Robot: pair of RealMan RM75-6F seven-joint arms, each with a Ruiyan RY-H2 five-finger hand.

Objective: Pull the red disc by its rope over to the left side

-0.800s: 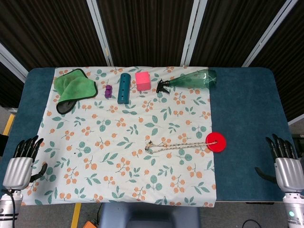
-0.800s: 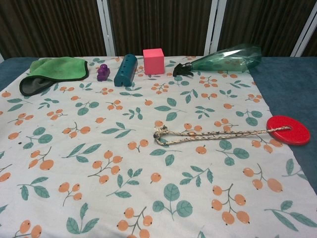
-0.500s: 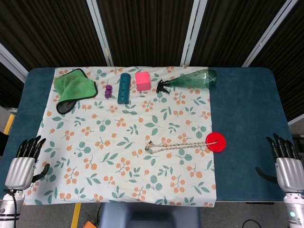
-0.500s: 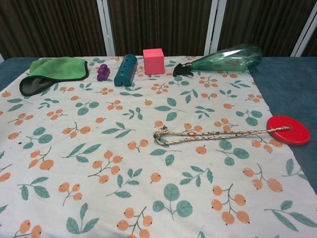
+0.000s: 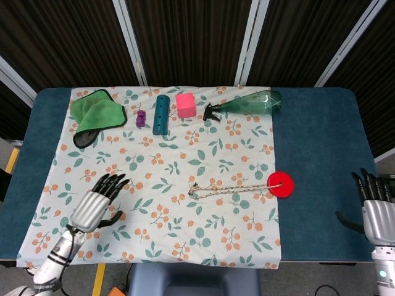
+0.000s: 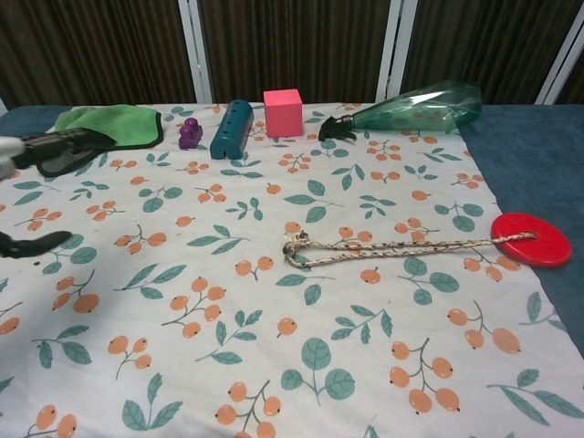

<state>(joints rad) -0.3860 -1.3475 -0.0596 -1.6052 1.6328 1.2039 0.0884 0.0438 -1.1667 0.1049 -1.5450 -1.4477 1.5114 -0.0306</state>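
Observation:
The red disc lies at the right edge of the patterned cloth. Its braided rope runs left from the disc and ends in a knotted loop near the cloth's middle. My left hand hovers over the cloth's left part, fingers spread and holding nothing, well left of the rope's end. My right hand stays open over the blue table at the far right, away from the disc; the chest view does not show it.
Along the far edge of the cloth lie a green rag, a small purple block, a teal bar, a pink cube and a green spray bottle on its side. Blue table flanks the cloth.
My left hand has moved from the table's left front corner rightward and forward onto the cloth, now showing in the chest view. The right hand has hardly shifted. Disc and rope are unmoved.

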